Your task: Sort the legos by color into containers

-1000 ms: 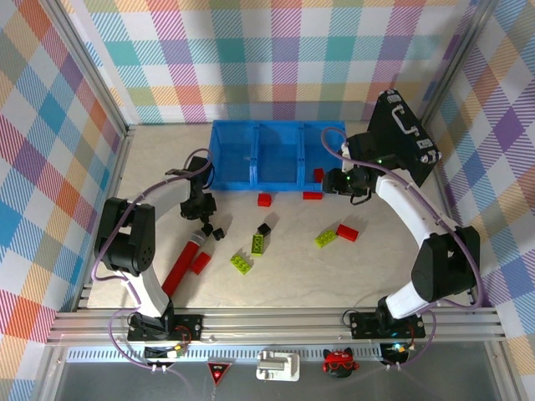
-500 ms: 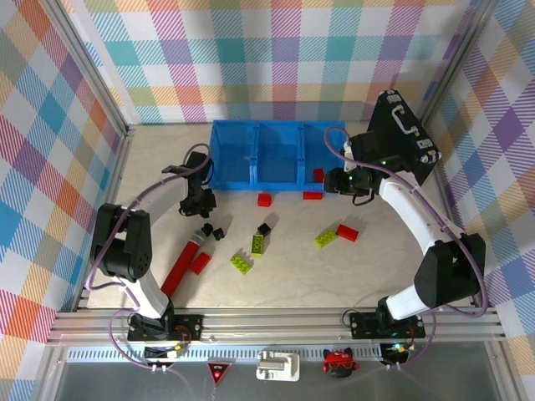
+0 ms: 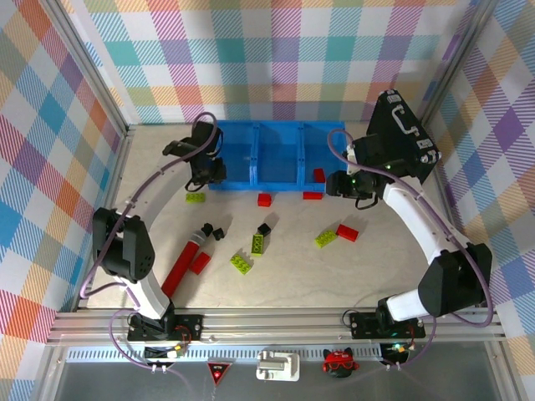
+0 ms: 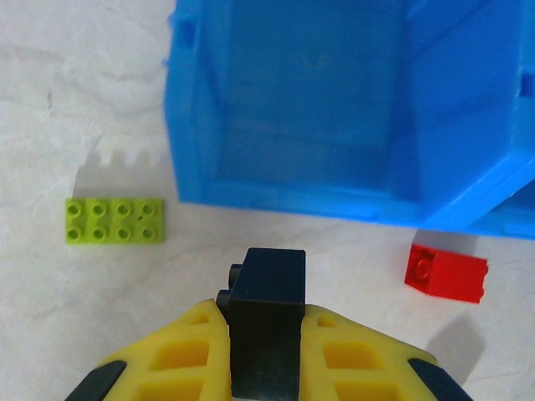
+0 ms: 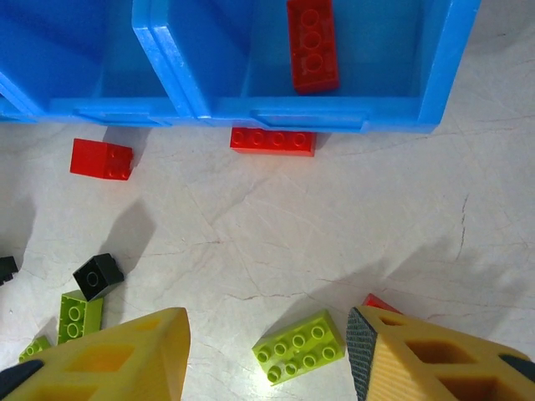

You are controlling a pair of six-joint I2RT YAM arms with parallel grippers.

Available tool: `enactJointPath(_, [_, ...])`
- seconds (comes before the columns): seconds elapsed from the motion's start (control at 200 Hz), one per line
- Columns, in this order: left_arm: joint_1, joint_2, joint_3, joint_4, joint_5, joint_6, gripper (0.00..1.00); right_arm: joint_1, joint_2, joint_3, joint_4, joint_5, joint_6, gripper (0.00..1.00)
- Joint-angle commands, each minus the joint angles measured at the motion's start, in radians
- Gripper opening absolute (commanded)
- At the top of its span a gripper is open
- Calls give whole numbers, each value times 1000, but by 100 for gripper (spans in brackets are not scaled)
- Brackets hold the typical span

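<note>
- The left hand (image 4: 266,334) pinches a black brick (image 4: 269,284) and holds it just in front of the left bin (image 4: 192,125), not yet over it.
- The right hand (image 5: 267,342) is spread and holds nothing. It hangs over the counter (image 3: 292,267) in front of the right bin (image 5: 435,67).
- Done: one red brick (image 5: 312,46) lies inside the right bin. The left bin looks bare inside, and nothing can be made out in the middle bin (image 3: 278,180).
- Red left: a long red piece (image 5: 273,140) right against the right bin's front lip, a red block (image 5: 101,159) near the bins' front, a third red (image 3: 347,233) mid-counter, and a fourth red (image 3: 201,263) beside the red cylinder (image 3: 180,269).
- Lime left: a lime brick (image 4: 114,220) near the left bin's front corner, and three other limes (image 3: 242,264) further out on the counter.
- Black left: a black cube (image 5: 98,276) mid-counter and small black bits (image 3: 219,235) by the cylinder's tip.
- Judgement: an early stage. One brick is sorted, a second is about to go in, and roughly ten are loose.
</note>
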Motion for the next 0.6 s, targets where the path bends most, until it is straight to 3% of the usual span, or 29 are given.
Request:
enactJointPath(0.0, [-9,84,60,-8,-2,37,17,-2,-28,-15,-23,3,3,54])
enactJointPath(0.595, [-22,470,409,2,-36,76,17,-2,-95,-32,-77,32,1,55])
